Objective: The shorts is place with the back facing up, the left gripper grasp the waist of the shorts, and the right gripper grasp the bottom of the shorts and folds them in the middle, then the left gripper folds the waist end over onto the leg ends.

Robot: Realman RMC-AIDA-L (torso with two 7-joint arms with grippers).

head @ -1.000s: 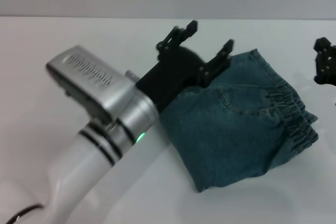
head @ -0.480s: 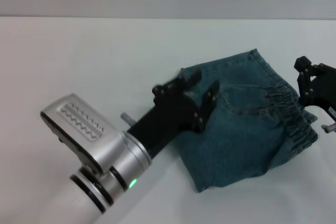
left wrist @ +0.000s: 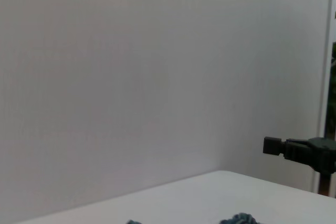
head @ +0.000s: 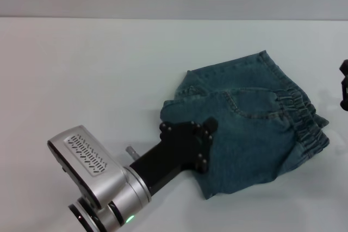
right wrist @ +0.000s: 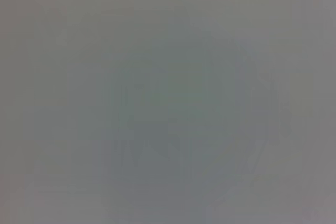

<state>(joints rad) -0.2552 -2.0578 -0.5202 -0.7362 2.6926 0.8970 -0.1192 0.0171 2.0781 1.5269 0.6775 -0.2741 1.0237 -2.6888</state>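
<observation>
The shorts are lying folded into a compact bundle on the white table. The waist of the shorts is sitting on top, along the bundle's right edge. The left gripper is hovering at the bundle's near-left corner, nothing between its fingers; they are almost shut. The right gripper is showing only as a sliver well right of the bundle, state unreadable. The fold is looking complete. Compared with a second ago, the left gripper is drawing back toward the robot from the bundle's far-left edge, and the right gripper is retreating rightward.
</observation>
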